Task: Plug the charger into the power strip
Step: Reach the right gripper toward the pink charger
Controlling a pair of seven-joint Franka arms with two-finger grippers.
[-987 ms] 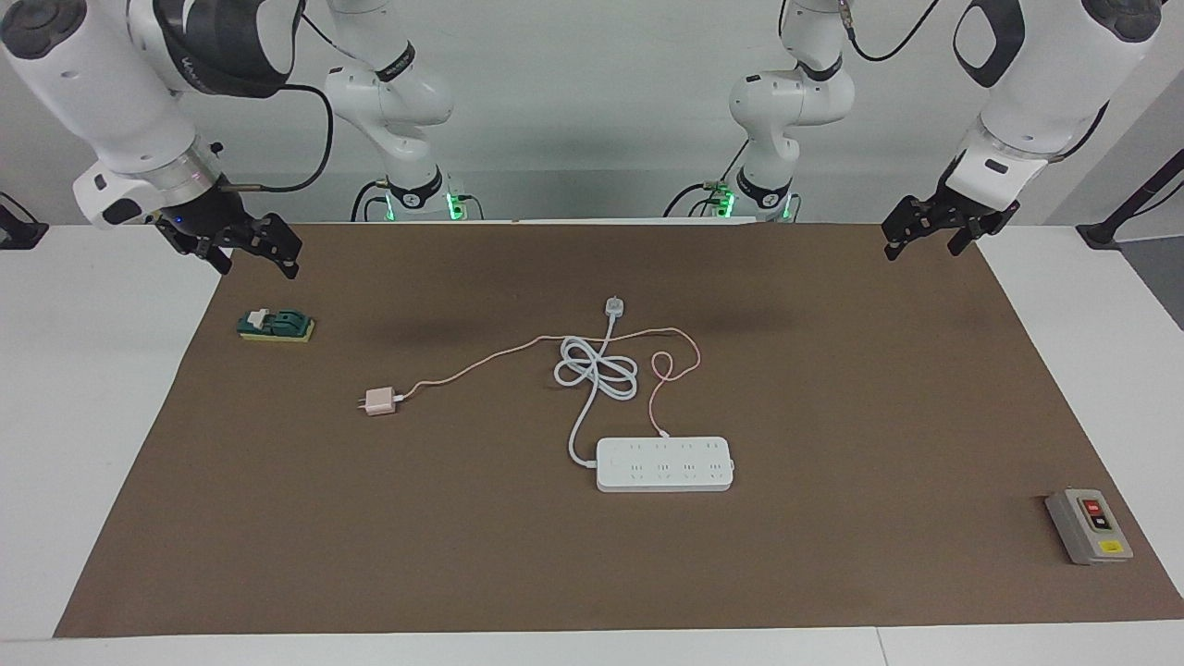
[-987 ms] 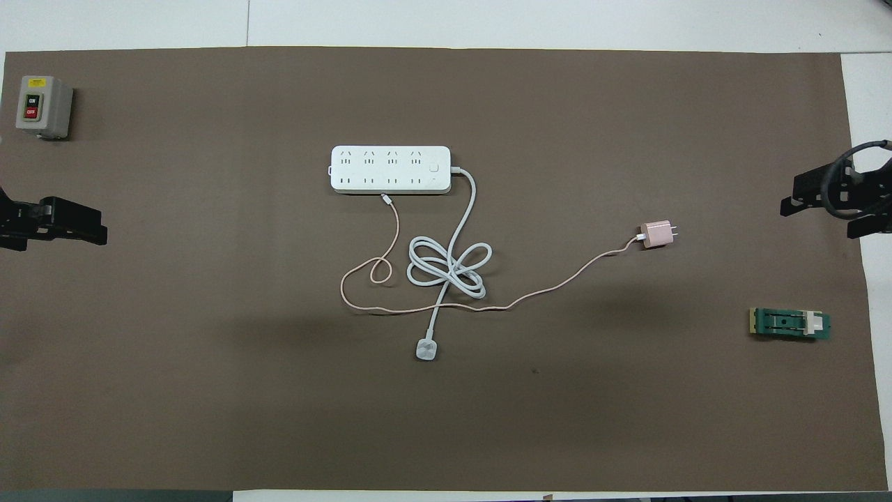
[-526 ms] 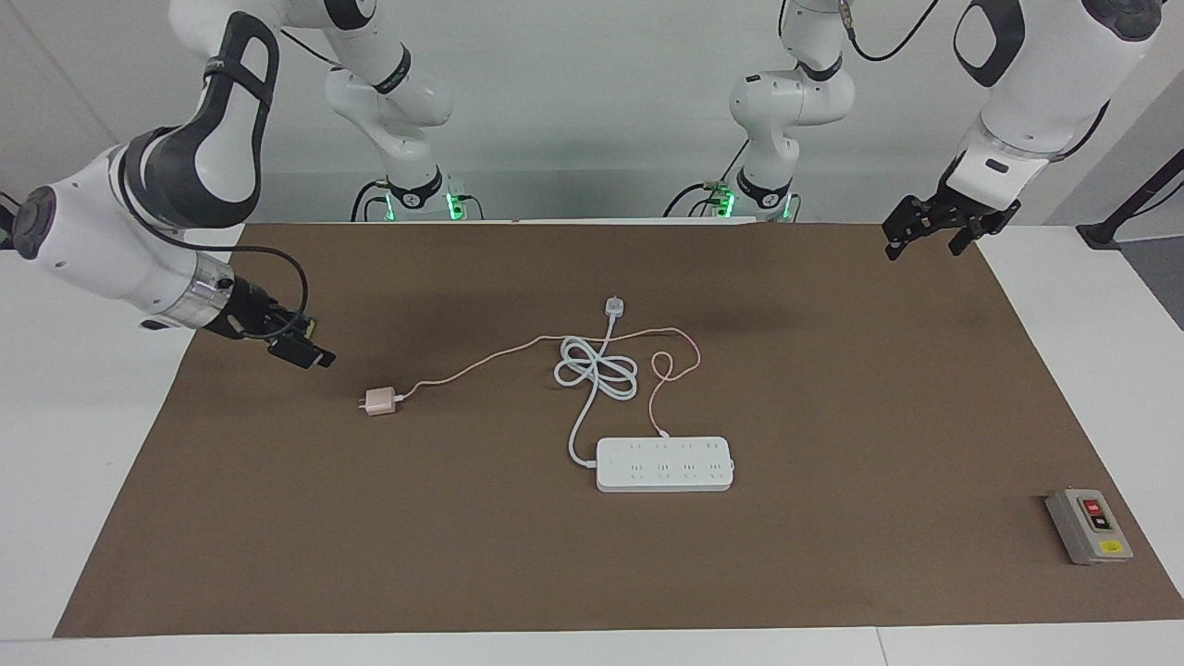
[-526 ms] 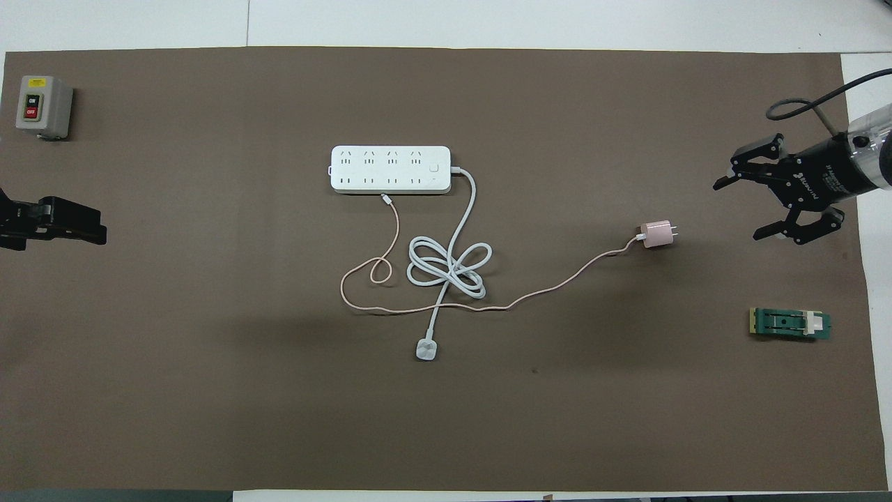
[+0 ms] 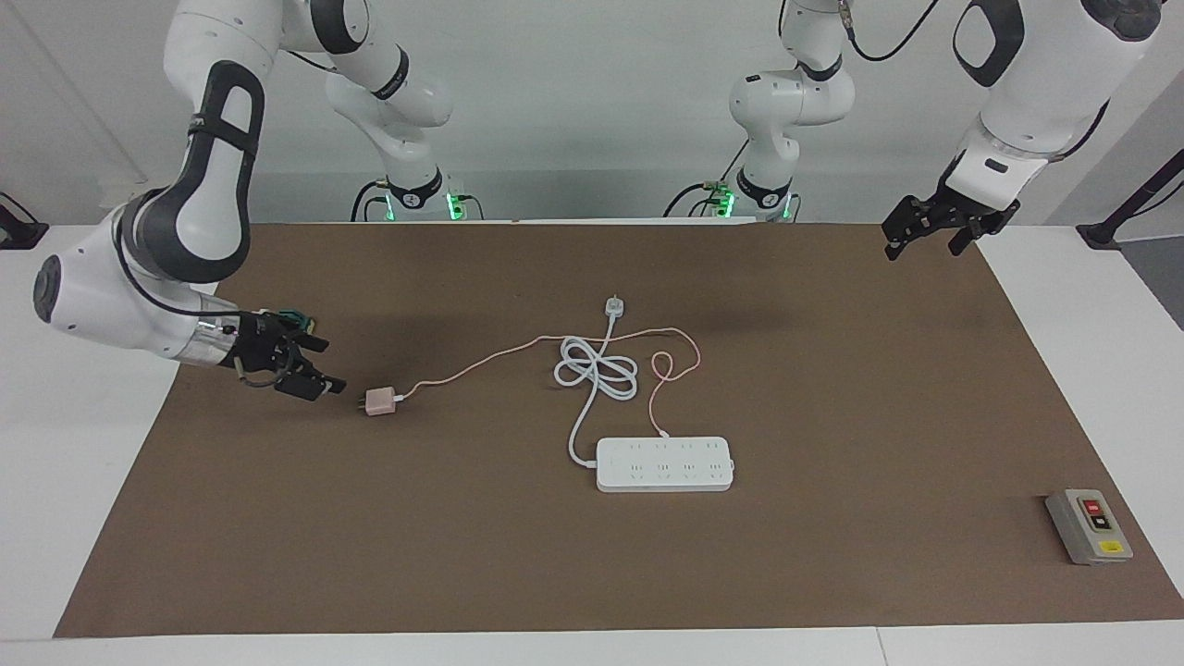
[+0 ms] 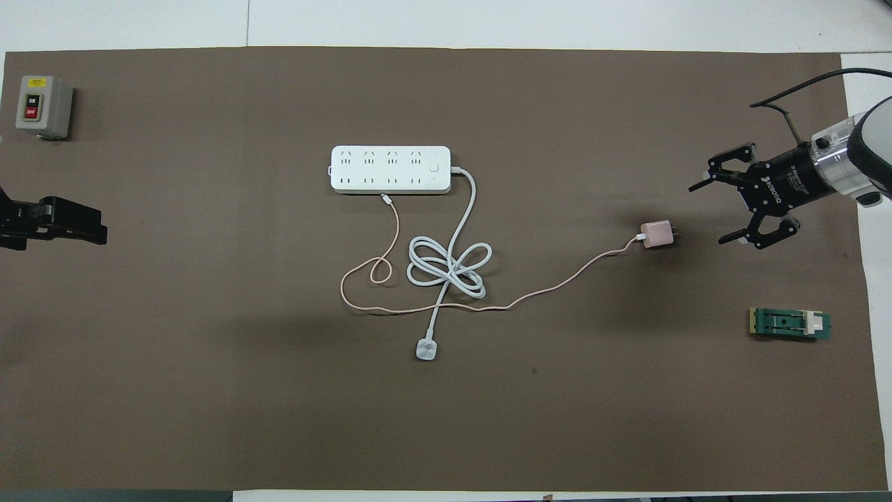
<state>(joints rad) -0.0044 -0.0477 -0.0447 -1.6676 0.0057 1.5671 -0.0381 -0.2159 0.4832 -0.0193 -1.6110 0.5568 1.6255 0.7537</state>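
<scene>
The pale pink charger (image 5: 377, 401) (image 6: 656, 234) lies on the brown mat, prongs pointing toward the right arm's end of the table. Its thin pink cable (image 6: 488, 307) trails to the white power strip (image 5: 664, 463) (image 6: 390, 169), which lies flat, sockets up, farther from the robots. My right gripper (image 5: 326, 364) (image 6: 707, 215) hangs low and open just off the charger's prong end, apart from it, with nothing between its fingers. At the mat's edge at the left arm's end, my left gripper (image 5: 920, 248) (image 6: 90, 230) waits, raised and open.
The strip's thick white cord (image 6: 449, 268) loops between the strip and the robots and ends in a round plug (image 5: 612, 306) (image 6: 426, 350). A grey button box (image 5: 1088, 526) (image 6: 43, 106) sits at the left arm's end. A green and yellow block (image 6: 789, 324) lies near the right gripper.
The right arm has swung down and in from the mat's edge; its open gripper now sits low beside the charger. The left arm, charger and strip have not moved.
</scene>
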